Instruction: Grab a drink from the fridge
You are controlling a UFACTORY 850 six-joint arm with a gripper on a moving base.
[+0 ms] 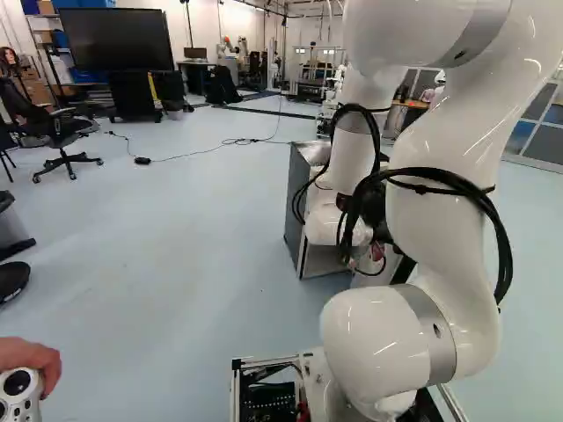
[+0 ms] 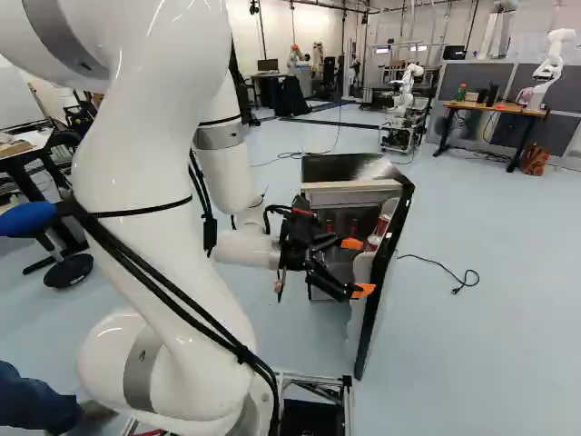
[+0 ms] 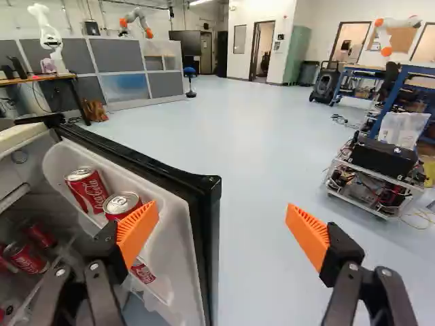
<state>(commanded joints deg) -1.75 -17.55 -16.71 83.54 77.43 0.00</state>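
Orange gripper [image 2: 358, 267] pads [image 3: 309, 238] stand spread, one seemingly beside a can [image 3: 122, 202] in the fridge door [image 3: 178, 238].

Fridge [image 2: 331, 170] — open; red cans [image 3: 88, 190] (silver-topped) in door shelf [image 3: 173, 234] — more inside.

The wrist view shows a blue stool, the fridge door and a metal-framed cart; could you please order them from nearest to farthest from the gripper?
1. Fridge door: right beside one finger of the gripper.
2. Cart: farther out on the floor, on the side away from the door.
3. Stool: far ahead, by the grey panels.
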